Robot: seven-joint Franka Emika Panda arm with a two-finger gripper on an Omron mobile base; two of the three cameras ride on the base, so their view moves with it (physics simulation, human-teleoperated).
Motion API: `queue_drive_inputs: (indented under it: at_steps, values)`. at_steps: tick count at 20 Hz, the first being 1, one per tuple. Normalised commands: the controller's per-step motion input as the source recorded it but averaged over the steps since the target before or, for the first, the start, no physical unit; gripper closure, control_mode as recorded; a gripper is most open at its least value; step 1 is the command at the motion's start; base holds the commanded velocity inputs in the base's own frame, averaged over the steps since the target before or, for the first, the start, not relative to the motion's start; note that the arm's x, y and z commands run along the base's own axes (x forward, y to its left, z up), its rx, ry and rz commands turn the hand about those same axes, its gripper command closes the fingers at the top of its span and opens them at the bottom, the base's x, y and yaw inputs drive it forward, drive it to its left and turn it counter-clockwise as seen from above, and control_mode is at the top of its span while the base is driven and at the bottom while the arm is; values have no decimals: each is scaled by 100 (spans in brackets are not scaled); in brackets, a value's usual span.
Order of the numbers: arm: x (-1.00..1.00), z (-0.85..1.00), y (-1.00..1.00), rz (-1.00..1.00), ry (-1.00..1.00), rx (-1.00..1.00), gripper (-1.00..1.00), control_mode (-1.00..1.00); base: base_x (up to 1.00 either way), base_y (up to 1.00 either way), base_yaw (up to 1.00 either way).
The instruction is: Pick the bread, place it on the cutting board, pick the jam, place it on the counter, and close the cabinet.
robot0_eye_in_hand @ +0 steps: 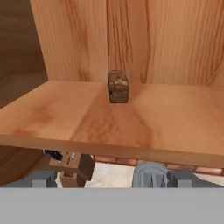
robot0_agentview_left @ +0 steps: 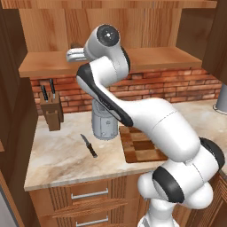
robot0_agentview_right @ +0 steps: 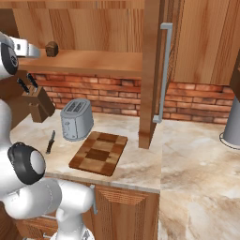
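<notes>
The bread (robot0_eye_in_hand: 118, 87) is seen standing on the cabinet (robot0_agentview_right: 93, 61) shelf, close to the back wall, with bare shelf all around it. The gripper (robot0_agentview_left: 75, 54) is held level at the shelf's front edge, well short of the loaf, with its jaws spread wide and nothing between them. For a clean pick, the hand should be kept centred on the loaf and pushed straight in above the shelf, closing only once the crust is bracketed. The cutting board (robot0_agentview_right: 98, 153) lies below on the counter (robot0_agentview_right: 187, 154), beside the toaster (robot0_agentview_right: 76, 119).
</notes>
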Motion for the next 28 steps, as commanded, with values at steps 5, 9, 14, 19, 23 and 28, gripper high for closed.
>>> queue_drive_inputs:
  at_steps: [5,9,14,19,23,28]
  values:
    - [31,-14,4,1,0,0,-100,-100,0,0,0]
    - [33,-10,3,1,0,0,-100,-100,0,0,0]
    - [37,-2,3,0,0,0,-100,-100,0,0,0]
    - [39,0,3,0,0,0,-100,-100,0,0,0]
    - [33,0,5,0,0,0,-100,-100,0,0,0]
    - [35,-4,3,1,0,0,-100,-100,0,0,0]
